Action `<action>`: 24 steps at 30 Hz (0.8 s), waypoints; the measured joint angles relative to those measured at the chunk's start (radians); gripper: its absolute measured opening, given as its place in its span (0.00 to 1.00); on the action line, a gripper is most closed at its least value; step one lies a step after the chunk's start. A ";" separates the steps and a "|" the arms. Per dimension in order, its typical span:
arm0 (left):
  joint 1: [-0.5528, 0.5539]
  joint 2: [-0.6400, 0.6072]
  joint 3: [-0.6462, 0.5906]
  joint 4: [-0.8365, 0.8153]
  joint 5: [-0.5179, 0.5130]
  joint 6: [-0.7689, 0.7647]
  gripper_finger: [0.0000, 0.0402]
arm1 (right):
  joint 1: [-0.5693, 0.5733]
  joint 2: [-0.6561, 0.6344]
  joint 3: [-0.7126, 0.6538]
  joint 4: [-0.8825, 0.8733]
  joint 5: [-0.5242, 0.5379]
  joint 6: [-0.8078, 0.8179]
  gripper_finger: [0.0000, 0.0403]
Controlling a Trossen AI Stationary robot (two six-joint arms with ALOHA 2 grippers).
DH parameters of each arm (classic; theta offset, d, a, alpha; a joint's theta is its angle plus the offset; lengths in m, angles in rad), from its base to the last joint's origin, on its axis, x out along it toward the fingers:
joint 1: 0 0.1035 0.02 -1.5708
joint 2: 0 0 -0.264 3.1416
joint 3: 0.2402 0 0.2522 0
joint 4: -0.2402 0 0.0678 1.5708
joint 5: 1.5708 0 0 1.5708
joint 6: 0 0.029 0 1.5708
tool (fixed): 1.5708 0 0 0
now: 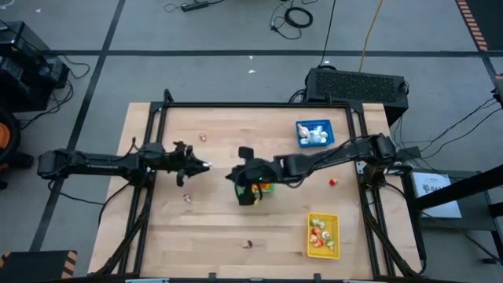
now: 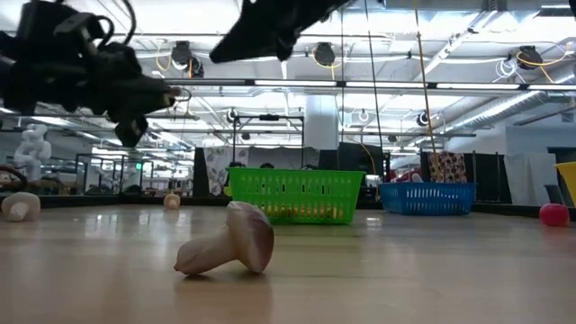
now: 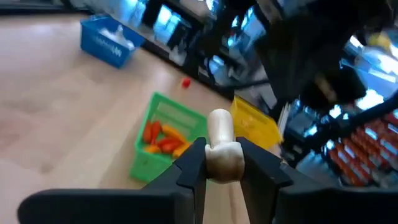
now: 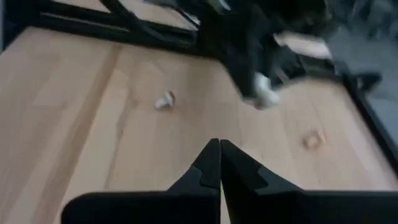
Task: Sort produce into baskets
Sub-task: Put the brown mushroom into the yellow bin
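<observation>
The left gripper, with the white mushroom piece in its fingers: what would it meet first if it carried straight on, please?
Probably the right arm over the green mesh basket: the left gripper, holding the white toy mushroom, points straight at them, though depth is unclear.

From above, we find the green basket (image 1: pixel 266 187) almost wholly covered by the right gripper (image 1: pixel 246 185), only a sliver showing. The small pieces on the tabletop (image 1: pixel 236 228) at (image 1: pixel 203 137) and (image 1: pixel 248 244) are too tiny for us to name. In the low view the yellow basket (image 2: pixel 568 180) is cut off by the edge. The right wrist view blurs the left gripper (image 4: pixel 264 93), and we cannot identify the piece it carries there.
</observation>
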 joint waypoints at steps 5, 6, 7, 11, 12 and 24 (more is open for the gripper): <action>-0.022 0.004 -0.012 0.024 -0.035 0.004 0.20 | 0.011 0.018 0.003 0.147 0.000 -0.044 0.00; -0.031 0.013 -0.012 0.031 -0.042 0.008 0.20 | 0.007 0.021 0.001 0.144 0.002 -0.050 0.00; -0.037 0.013 -0.012 0.030 -0.044 0.015 0.20 | 0.002 0.025 0.000 0.140 0.001 -0.063 0.01; -0.054 0.015 -0.008 0.077 -0.016 0.051 0.20 | -0.021 0.056 -0.001 0.140 0.002 -0.147 0.11; -0.059 0.015 -0.006 0.075 -0.012 0.055 0.20 | -0.026 0.060 -0.001 0.149 0.001 -0.155 0.14; -0.110 0.056 0.002 0.075 -0.018 0.066 0.20 | -0.028 0.104 -0.001 0.283 -0.010 -0.174 0.53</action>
